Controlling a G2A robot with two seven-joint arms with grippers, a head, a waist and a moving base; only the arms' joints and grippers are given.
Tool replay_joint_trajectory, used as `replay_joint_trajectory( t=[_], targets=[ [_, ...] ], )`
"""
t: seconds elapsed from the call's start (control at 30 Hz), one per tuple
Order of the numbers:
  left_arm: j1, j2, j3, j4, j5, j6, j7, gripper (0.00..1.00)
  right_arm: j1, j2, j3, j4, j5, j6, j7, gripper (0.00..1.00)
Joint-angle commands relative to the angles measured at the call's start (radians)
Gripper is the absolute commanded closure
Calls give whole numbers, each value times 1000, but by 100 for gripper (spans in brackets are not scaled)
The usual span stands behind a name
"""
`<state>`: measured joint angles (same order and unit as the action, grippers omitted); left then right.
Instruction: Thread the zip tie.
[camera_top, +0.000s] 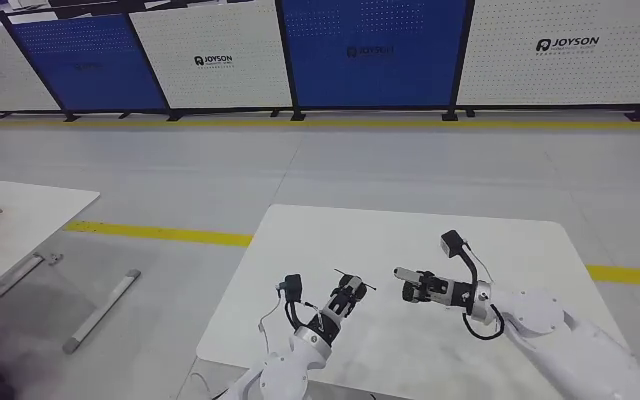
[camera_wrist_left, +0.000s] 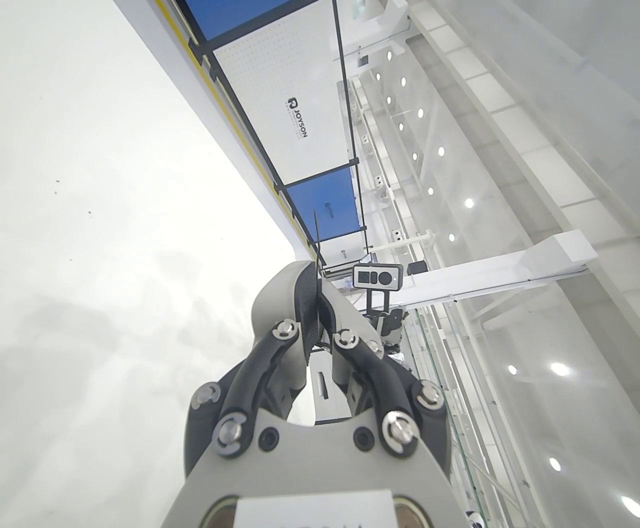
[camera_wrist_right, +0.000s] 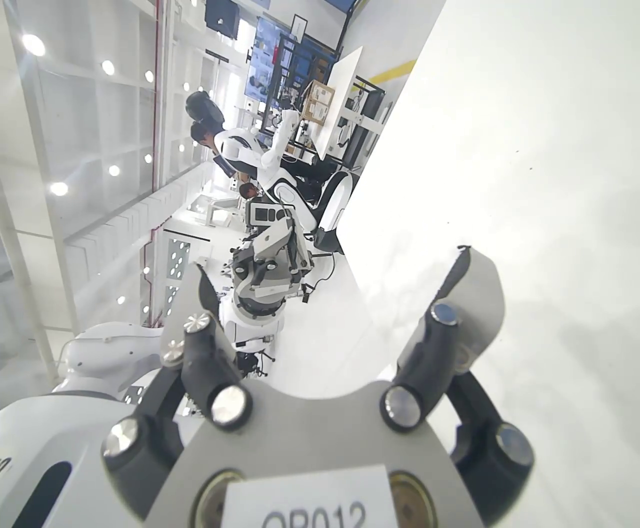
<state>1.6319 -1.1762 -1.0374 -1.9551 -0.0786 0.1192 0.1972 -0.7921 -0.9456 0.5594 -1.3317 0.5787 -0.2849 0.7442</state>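
A thin black zip tie (camera_top: 353, 279) is pinched crosswise in my left gripper (camera_top: 349, 288), held above the white table (camera_top: 400, 240) near its front. In the left wrist view the zip tie (camera_wrist_left: 316, 235) sticks out past the closed fingertips of that gripper (camera_wrist_left: 316, 295). My right gripper (camera_top: 400, 273) hovers a short way to the right of it, pointing toward the left gripper. In the right wrist view my right gripper (camera_wrist_right: 332, 270) stands wide open with nothing between its fingers, and the left gripper (camera_wrist_right: 270, 265) appears farther off, facing it.
The table's near left corner and edge (camera_top: 215, 345) lie close beside the left arm. A second white table (camera_top: 40, 215) stands at the far left, across the grey floor with yellow lines. Blue and white panels (camera_top: 370, 50) line the back.
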Motion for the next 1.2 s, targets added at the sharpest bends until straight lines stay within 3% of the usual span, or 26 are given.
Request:
replay_joint_trajectory(
  t=[0.0,0.07,0.17,0.23,0.63,0.77,1.03,1.17],
  targets=[
    [-5,-2,7,5,1,-1,-2,100,-3,-4,-2,-3,2,19,33,0],
    [-9,-5,16,9,7,3,2,100,7,-13,-4,11,5,18,74,0],
    [-21,-12,28,16,1,25,25,100,27,-37,-17,49,37,-35,175,0],
    [-37,-20,31,27,-14,42,64,100,41,-55,-21,93,41,-55,174,0],
    [-43,-25,38,35,-32,41,55,100,36,-61,-15,74,20,-49,168,0],
    [-53,-32,43,45,-40,63,76,100,41,-77,-8,87,39,-19,178,0],
    [-55,-33,45,46,-40,57,71,100,41,-77,-8,87,39,-19,178,0],
    [-55,-36,54,38,-42,51,49,100,21,-78,10,70,33,10,174,0]
  ],
)
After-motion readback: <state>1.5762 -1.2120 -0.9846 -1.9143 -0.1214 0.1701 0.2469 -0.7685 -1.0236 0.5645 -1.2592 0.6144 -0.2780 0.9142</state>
